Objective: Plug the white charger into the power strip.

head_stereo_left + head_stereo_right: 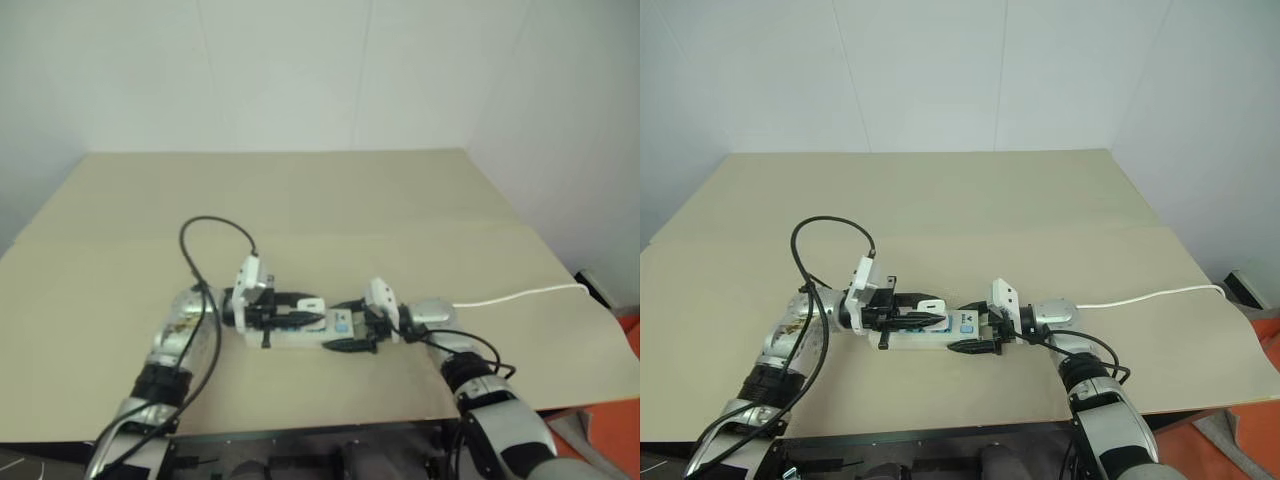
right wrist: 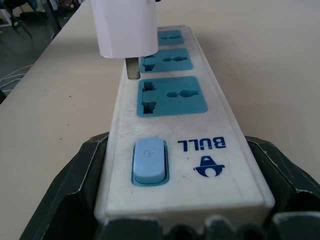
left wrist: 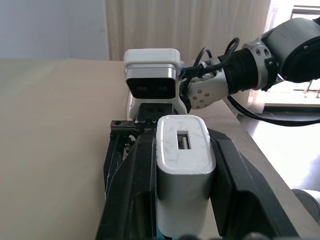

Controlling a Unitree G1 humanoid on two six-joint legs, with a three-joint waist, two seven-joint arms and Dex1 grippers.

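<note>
Right wrist view shows you the small white boxy charger [image 2: 125,27] hovering over the long white power strip [image 2: 175,150], its metal prong beside the middle blue socket. Your left gripper [image 3: 182,200] is clamped on it; your right gripper [image 1: 362,335] clamps the strip's switch end. Beneath lies a beige tabletop [image 1: 300,195], white walls behind.

The power strip [image 2: 175,135] carries the brand name "BULL" in blue capital letters on its white top face, seen upside down in the right wrist view, just beside the pale blue switch [image 2: 148,161]. Under the word sits a small blue logo [image 2: 209,167] shaped like a bull's head. The switch itself bears a faint power symbol. No other text or number can be read.
</note>
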